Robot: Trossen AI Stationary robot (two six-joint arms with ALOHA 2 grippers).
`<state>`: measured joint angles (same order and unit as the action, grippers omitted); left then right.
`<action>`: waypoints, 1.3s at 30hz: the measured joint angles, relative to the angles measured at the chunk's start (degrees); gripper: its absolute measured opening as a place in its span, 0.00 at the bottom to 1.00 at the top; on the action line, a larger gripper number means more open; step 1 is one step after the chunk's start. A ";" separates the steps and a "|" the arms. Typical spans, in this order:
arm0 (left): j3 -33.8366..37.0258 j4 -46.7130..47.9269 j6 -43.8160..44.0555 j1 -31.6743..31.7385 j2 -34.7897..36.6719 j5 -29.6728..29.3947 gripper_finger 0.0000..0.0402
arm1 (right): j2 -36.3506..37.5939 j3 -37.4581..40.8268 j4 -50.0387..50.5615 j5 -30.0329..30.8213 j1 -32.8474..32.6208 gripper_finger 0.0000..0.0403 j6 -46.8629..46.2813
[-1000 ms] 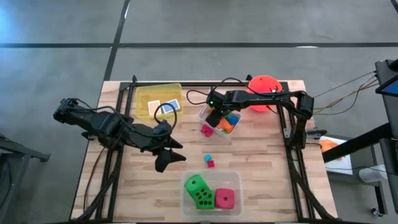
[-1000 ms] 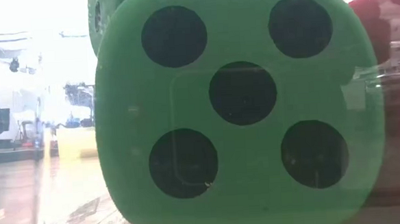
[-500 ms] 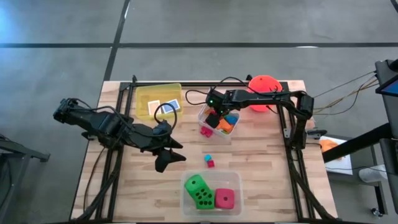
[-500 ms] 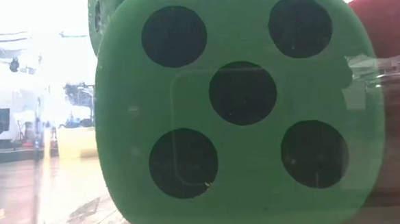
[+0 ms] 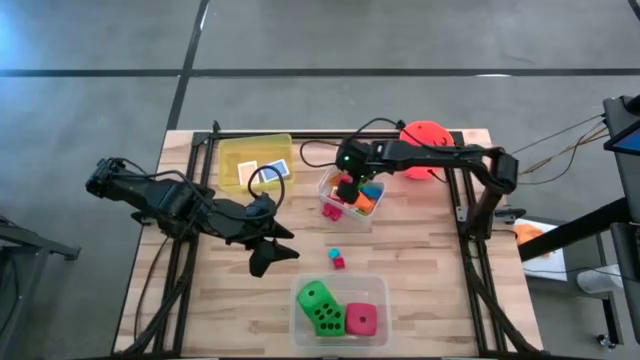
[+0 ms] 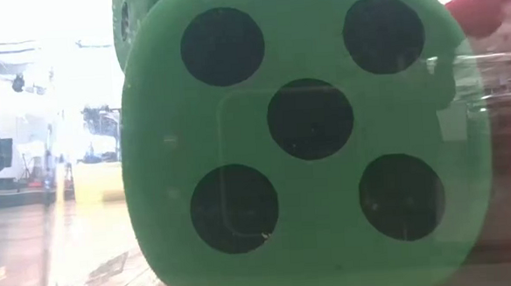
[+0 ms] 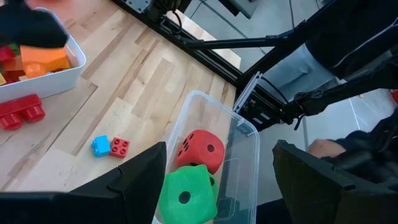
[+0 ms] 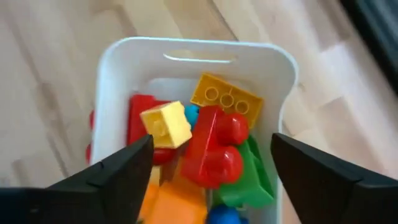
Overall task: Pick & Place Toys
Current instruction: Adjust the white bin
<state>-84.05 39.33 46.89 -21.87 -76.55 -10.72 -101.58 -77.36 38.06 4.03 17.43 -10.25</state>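
The right gripper hung over the white tub just above the middle of the high view, its fingers spread apart and holding nothing. In the right wrist view the tub's white wall framed a heap of blocks directly below: a yellow cube, a yellow studded brick, a red brick, green and orange pieces and a bit of blue. A pink block lay against the tub's lower-left outside edge in the high view. Further down the frame, a small blue block and a small red one sat touching on the bare table. Below those, at bottom centre, a clear tub held two green dice and a pink die; the near green die filled the low view. At upper right of the white tub lay a round red disc. At upper left of the table a yellow tub held flat tiles.

The left gripper waited left of centre, jaws parted and empty, its fingers framing the clear tub in the left wrist view.
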 joint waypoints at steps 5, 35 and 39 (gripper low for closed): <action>0.00 0.17 -0.02 0.00 0.00 0.00 0.70 | 4.23 -0.01 0.20 -7.74 -1.73 0.62 6.56; 0.02 1.27 -0.61 0.15 0.00 0.00 0.70 | 2.05 8.05 -0.76 -15.68 -8.06 0.02 6.08; 0.02 1.25 -0.35 0.15 0.00 -0.02 0.70 | 2.12 8.91 -0.95 -14.11 -6.74 0.02 7.54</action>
<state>-84.03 40.58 46.54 -21.71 -76.55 -10.74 -99.46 -68.45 37.11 -10.08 10.69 -2.71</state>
